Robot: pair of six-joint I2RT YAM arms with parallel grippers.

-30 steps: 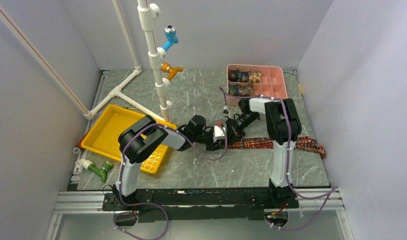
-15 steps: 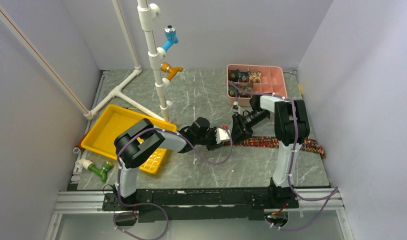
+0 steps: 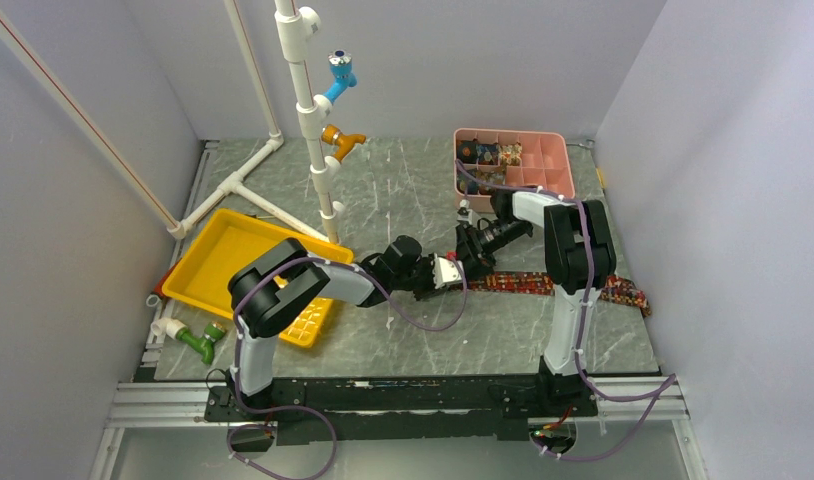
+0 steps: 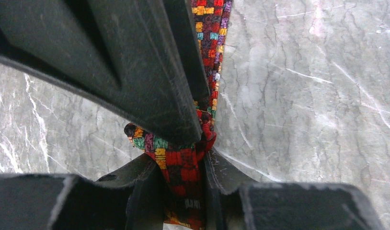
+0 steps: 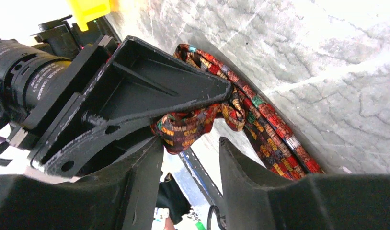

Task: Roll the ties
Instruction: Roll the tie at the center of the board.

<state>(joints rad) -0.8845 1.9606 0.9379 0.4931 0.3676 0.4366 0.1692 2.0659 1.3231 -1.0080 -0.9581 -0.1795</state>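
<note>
Readable text: none in any view.
Black barrel (image 5: 28, 69), left edge of the right wrist view: a short line of small white lettering along its side, too blurred to make out.

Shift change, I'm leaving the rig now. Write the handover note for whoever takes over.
Left gripper: shut on the left end of the tie, which is bunched between its fingers.
Right gripper: open, right beside that end, holding nothing.
Things: the tie lies as a flat strip on the table, running to the right. Several rolled ties sit in the pink box at the back.
Done: those rolls.
Left: this tie, barely started. Roll it up, then probably box it.
</note>
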